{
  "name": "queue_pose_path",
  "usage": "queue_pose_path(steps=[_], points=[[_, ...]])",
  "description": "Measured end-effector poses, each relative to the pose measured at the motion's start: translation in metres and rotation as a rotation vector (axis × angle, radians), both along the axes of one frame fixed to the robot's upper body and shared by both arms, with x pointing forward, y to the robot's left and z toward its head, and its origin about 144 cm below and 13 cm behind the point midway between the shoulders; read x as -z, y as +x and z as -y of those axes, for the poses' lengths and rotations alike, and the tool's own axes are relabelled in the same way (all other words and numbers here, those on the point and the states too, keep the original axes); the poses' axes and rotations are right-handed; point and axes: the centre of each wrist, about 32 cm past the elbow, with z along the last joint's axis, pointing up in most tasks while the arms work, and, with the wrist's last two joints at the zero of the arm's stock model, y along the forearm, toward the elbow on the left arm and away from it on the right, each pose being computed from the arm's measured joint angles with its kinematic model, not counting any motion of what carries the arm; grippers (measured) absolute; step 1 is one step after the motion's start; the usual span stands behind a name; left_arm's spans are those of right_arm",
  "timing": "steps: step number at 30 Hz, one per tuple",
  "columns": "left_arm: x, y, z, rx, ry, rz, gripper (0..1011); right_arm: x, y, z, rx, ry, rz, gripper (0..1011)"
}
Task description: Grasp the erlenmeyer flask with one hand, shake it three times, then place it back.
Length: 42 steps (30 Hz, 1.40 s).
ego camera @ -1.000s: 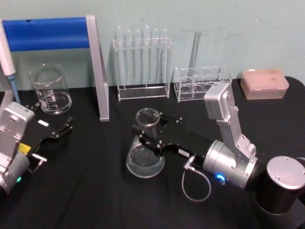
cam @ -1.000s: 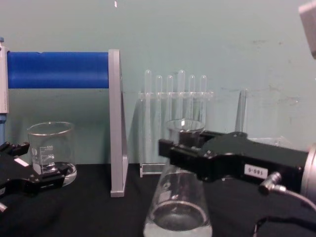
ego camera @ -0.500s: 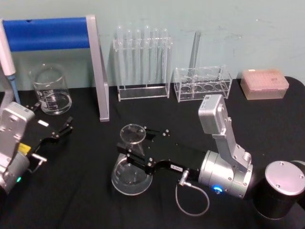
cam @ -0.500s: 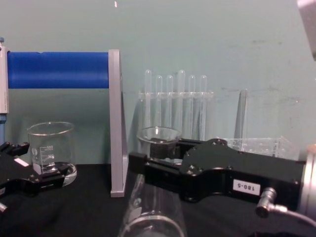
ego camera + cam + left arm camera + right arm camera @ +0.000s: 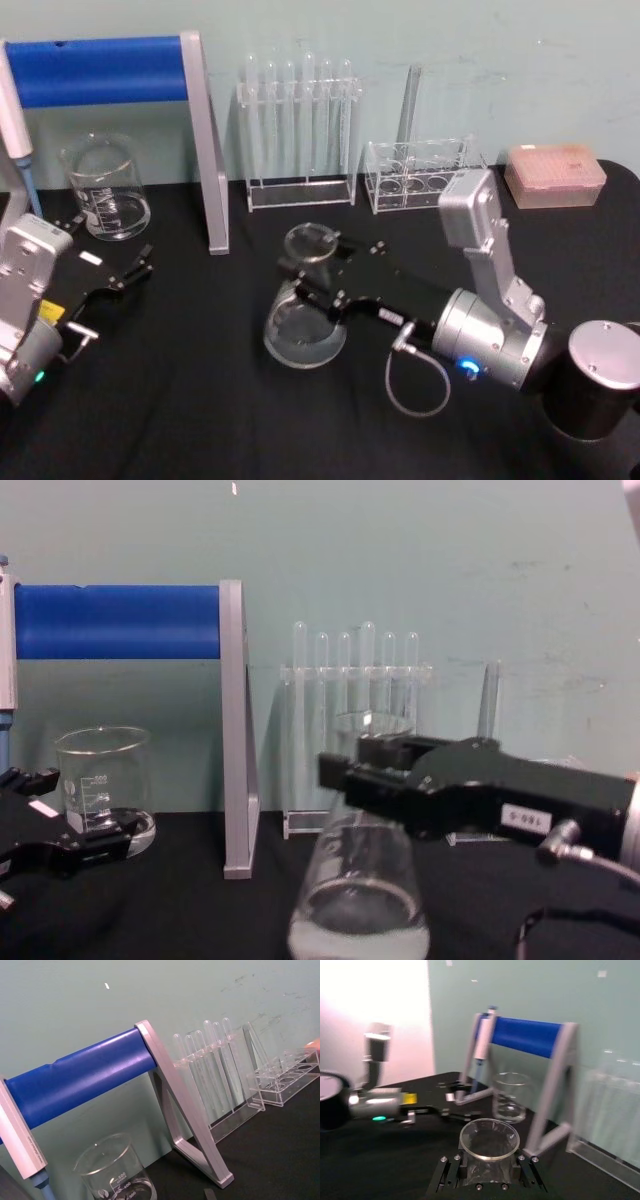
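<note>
- Right gripper (image 5: pixel 312 268) reaches in from the table's (image 5: pixel 200 410) right edge, clamped around the neck of the erlenmeyer flask (image 5: pixel 304 338).
- Flask is near upright at mid-table; whether its base touches the surface cannot be told.
- Left gripper (image 5: pixel 112 240) rests by the left edge, fingers spread, near the beaker (image 5: pixel 105 190).

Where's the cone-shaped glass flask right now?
Head view: the erlenmeyer flask is mid-table, before the test tube rack, its neck gripped by the right tool; the left tool rests near the beaker.
</note>
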Motion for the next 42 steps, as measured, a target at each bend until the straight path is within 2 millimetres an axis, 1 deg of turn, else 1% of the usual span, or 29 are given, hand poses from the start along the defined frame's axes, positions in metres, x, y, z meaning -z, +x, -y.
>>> queue_pose_path(steps=[15, 20, 25, 31, 35, 42], points=[[0.0, 0.0, 0.0, 0.0, 0.0, 0.0, 1001, -0.003, 0.022, 0.032, 0.257, 0.008, -0.001, 450], [0.0, 0.0, 0.0, 0.0, 0.0, 0.0, 1001, -0.003, 0.027, 0.045, 0.323, 0.007, 0.002, 450], [0.0, 0.0, 0.0, 0.0, 0.0, 0.0, 1001, -0.003, 0.03, 0.053, 0.366, 0.011, 0.002, 450], [0.0, 0.0, 0.0, 0.0, 0.0, 0.0, 1001, -0.004, 0.032, 0.057, 0.393, 0.012, -0.001, 450], [0.0, 0.0, 0.0, 0.0, 0.0, 0.0, 1001, -0.003, 0.031, 0.056, 0.392, 0.011, -0.005, 450], [0.0, 0.0, 0.0, 0.0, 0.0, 0.0, 1001, -0.003, 0.026, 0.042, 0.32, 0.01, -0.008, 450]])
